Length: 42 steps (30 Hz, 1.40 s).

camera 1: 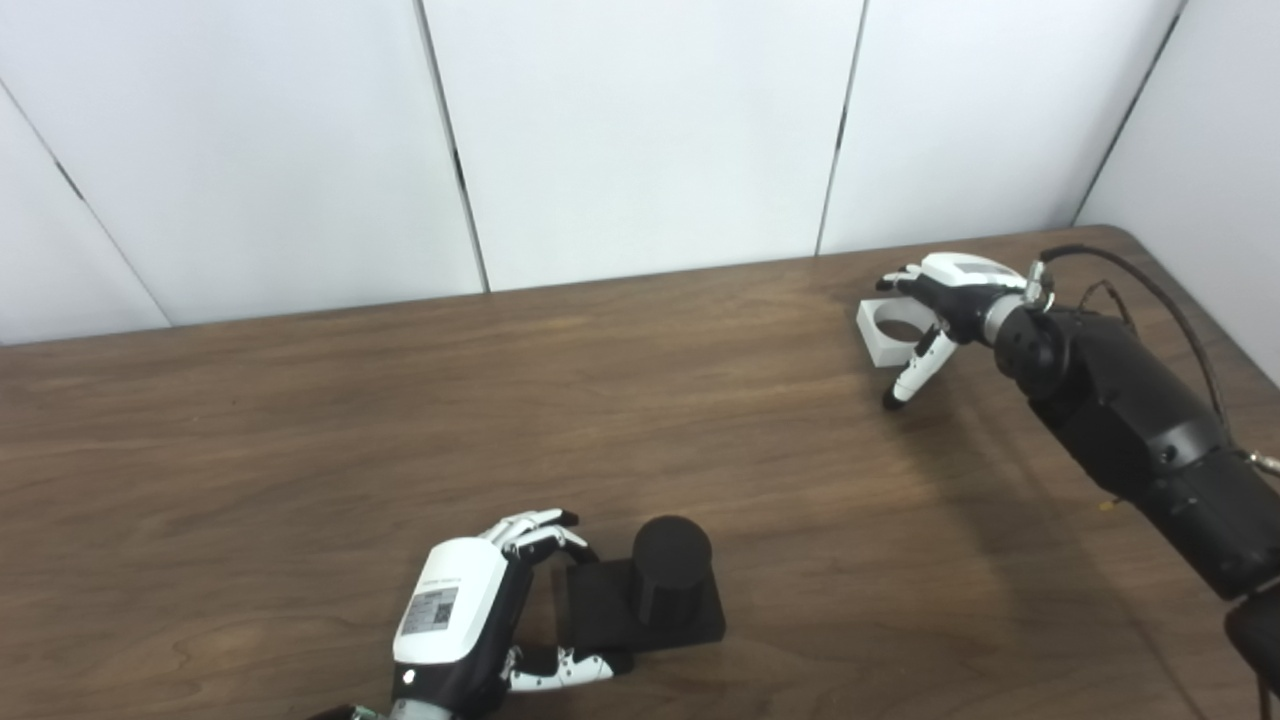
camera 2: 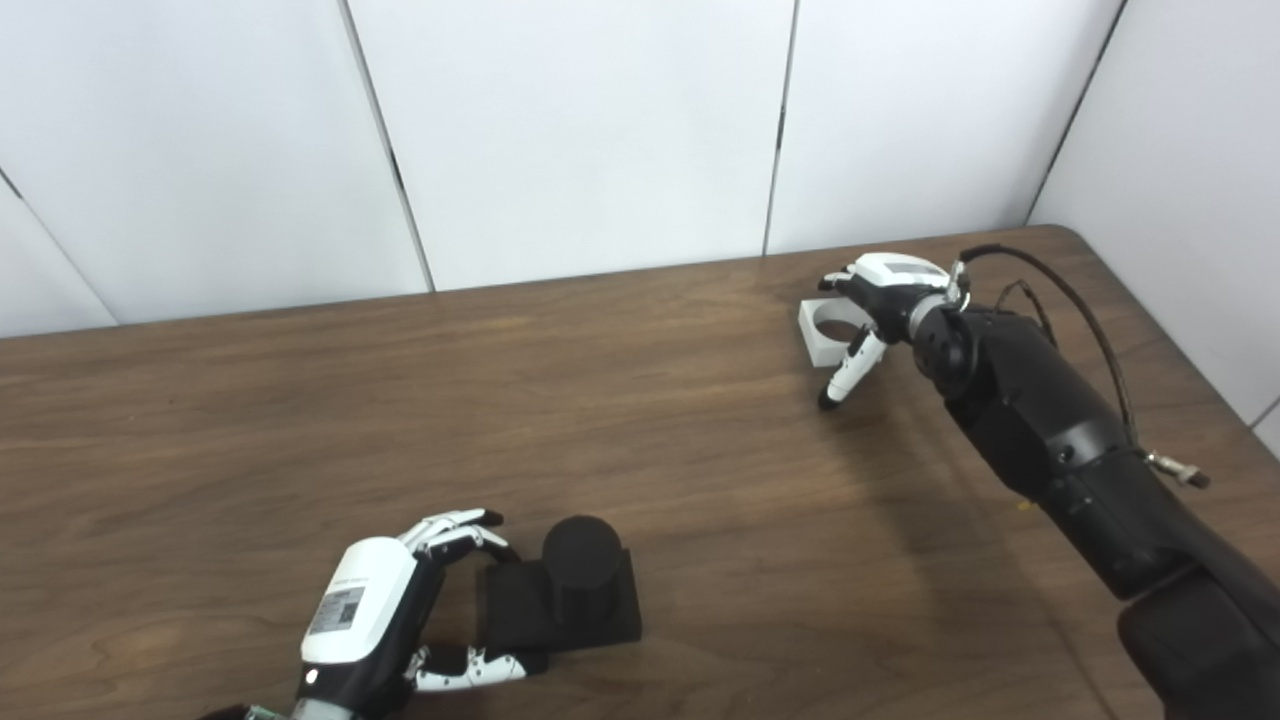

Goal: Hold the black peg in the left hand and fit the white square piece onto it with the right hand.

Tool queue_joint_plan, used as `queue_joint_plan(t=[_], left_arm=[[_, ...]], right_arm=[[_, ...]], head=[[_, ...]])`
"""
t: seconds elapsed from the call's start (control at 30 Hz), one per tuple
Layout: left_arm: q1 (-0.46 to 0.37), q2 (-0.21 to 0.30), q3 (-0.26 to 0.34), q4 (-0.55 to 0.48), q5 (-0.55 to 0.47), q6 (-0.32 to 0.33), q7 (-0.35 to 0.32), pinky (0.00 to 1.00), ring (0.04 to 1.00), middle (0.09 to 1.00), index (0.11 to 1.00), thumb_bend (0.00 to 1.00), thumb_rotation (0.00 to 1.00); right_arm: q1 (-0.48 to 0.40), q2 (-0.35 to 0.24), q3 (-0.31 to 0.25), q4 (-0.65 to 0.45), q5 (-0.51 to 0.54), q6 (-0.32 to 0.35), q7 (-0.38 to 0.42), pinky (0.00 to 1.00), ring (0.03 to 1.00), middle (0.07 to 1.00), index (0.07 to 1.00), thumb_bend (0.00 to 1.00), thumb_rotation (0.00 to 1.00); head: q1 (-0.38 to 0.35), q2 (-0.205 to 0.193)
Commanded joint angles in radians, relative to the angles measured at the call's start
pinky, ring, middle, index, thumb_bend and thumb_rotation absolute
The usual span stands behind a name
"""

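The black peg (camera 1: pixel 671 570), a short cylinder on a flat square base (camera 1: pixel 600 615), lies on the table near the front. My left hand (camera 1: pixel 465 610) sits at the base's left side, fingers (camera 1: pixel 540 532) curled past its far corner and thumb (camera 1: pixel 565 668) along its near corner; whether they press it I cannot tell. The white square piece (camera 1: pixel 876 340), with a round hole, rests flat at the back right. My right hand (camera 1: pixel 945 295) hovers over its right side, open, fingers arched over the far edge and thumb (camera 1: pixel 915 370) pointing down in front.
The brown wooden table (camera 1: pixel 350 450) ends at white wall panels (camera 1: pixel 640 130) behind and a rounded corner at the far right. A black cable (camera 1: pixel 1150 280) loops above my right forearm.
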Motion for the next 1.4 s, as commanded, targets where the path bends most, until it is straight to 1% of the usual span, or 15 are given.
queue_joint_plan(t=[0.0, 0.13, 0.37, 0.63, 0.83, 0.87, 0.93, 1.0, 1.13, 1.37], left_arm=[[0.025, 0.002, -0.022, 0.021, -0.021, 0.013, -0.074, 0.7, 0.813, 0.797, 0.489, 0.51, 0.05], [0.028, -0.001, -0.023, 0.017, -0.024, 0.015, -0.077, 0.7, 0.814, 0.798, 0.489, 0.51, 0.05], [0.027, 0.001, -0.021, 0.014, -0.027, 0.015, -0.082, 0.7, 0.817, 0.801, 0.489, 0.51, 0.05], [0.026, 0.001, -0.022, 0.012, -0.022, 0.017, -0.083, 0.69, 0.813, 0.799, 0.489, 0.51, 0.05], [0.028, -0.002, -0.021, 0.011, -0.025, 0.018, -0.082, 0.7, 0.816, 0.8, 0.489, 0.51, 0.05], [0.029, -0.004, -0.02, 0.01, -0.027, 0.019, -0.082, 0.7, 0.816, 0.8, 0.489, 0.51, 0.05], [0.029, -0.004, -0.019, 0.008, -0.028, 0.022, -0.086, 0.7, 0.817, 0.8, 0.489, 0.51, 0.05], [0.028, -0.004, -0.019, 0.007, -0.027, 0.023, -0.088, 0.7, 0.817, 0.802, 0.489, 0.51, 0.05], [0.027, -0.003, -0.019, 0.007, -0.024, 0.02, -0.087, 0.69, 0.815, 0.801, 0.49, 0.51, 0.05], [0.03, -0.004, -0.019, 0.004, -0.022, 0.021, -0.085, 0.7, 0.815, 0.801, 0.49, 0.51, 0.05]], right_arm=[[-0.042, -0.024, -0.004, -0.004, -0.022, -0.012, -0.017, 1.0, 1.0, 1.0, 0.915, 0.9, 0.26], [-0.032, -0.028, 0.0, 0.007, -0.025, -0.029, -0.023, 1.0, 1.0, 1.0, 0.911, 0.88, 0.27], [-0.026, -0.031, 0.0, 0.005, -0.036, -0.013, -0.016, 1.0, 1.0, 1.0, 0.913, 0.87, 0.28], [-0.026, -0.037, 0.0, 0.008, -0.038, -0.012, -0.014, 1.0, 1.0, 1.0, 0.911, 0.86, 0.27], [-0.028, -0.047, 0.01, 0.015, -0.048, -0.022, -0.017, 1.0, 1.0, 1.0, 0.851, 0.82, 0.3], [-0.029, -0.049, 0.013, 0.018, -0.049, -0.025, -0.018, 1.0, 1.0, 0.993, 0.797, 0.75, 0.32], [-0.032, -0.052, 0.017, 0.023, -0.052, -0.03, -0.021, 1.0, 1.0, 0.991, 0.783, 0.73, 0.32], [-0.033, -0.053, 0.018, 0.028, -0.054, -0.034, -0.025, 1.0, 1.0, 0.976, 0.731, 0.7, 0.31], [-0.034, -0.057, 0.016, 0.052, -0.053, -0.061, -0.046, 0.98, 1.0, 0.95, 0.669, 0.7, 0.29], [-0.019, -0.061, 0.01, 0.058, -0.053, -0.077, -0.062, 0.91, 1.0, 0.927, 0.676, 0.71, 0.28]], head=[[0.001, 0.001], [0.004, 0.0], [0.003, 0.003], [0.003, 0.003], [0.007, 0.006], [0.007, 0.006], [0.007, 0.006], [0.007, 0.006], [0.007, 0.006], [0.014, 0.012]])
